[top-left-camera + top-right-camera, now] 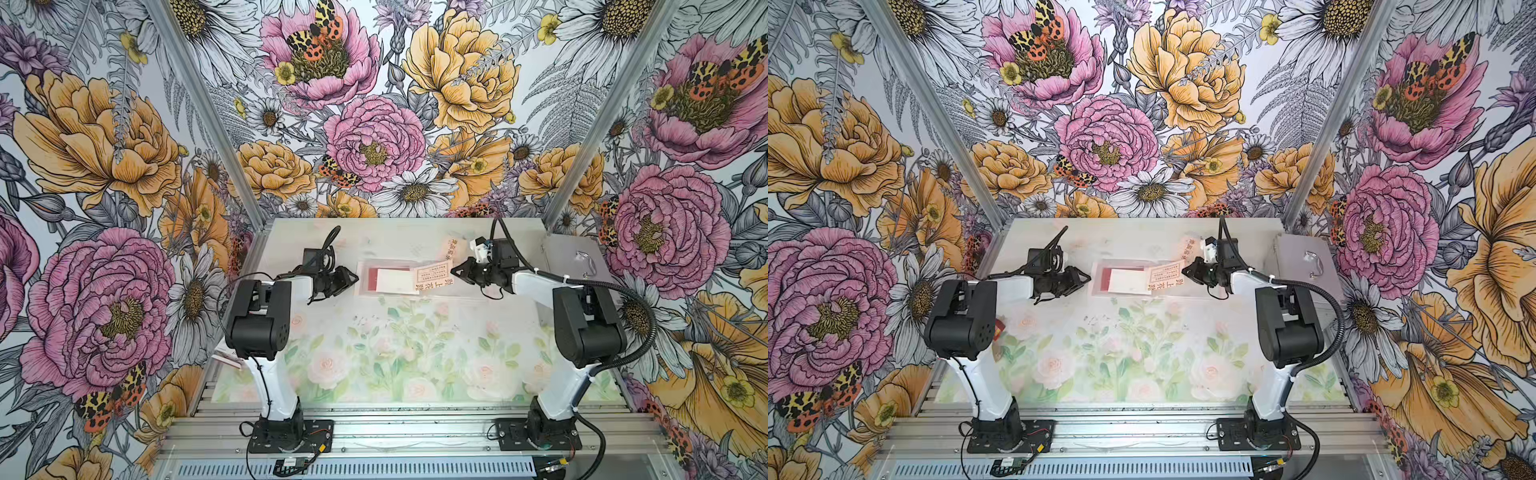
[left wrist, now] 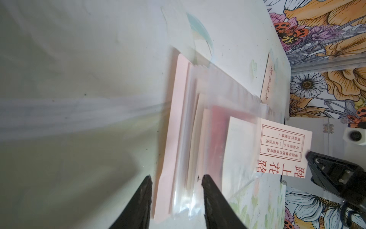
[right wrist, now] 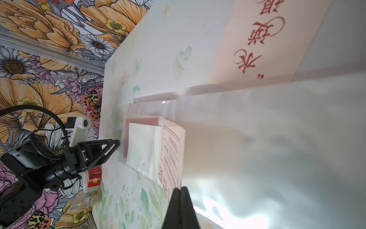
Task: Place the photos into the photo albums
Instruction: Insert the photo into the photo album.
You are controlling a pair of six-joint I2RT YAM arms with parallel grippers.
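Two left fingers (image 2: 140, 208) parted at album (image 2: 174, 128), wrist view only

Cream photo card (image 2: 285, 152), large red Chinese characters reading 踏上花路, beside them a ruled box of small red print too fine to read, second cream card (image 3: 277, 55), red brush characters beginning 水, the rest unclear

The photo album (image 1: 361, 286), thin, with a pale-pink cover and clear plastic sleeve pages, lies open and flat at the middle of the surface's far half. In its top sleeve a red photo (image 1: 371, 277) lies partly under a white photo (image 1: 395, 281), and a cream photo (image 1: 434, 277) printed with red characters juts out, tilted, from the sleeve's right side. A second cream photo (image 1: 451, 245) with red characters lies loose just beyond, nearer the far edge.
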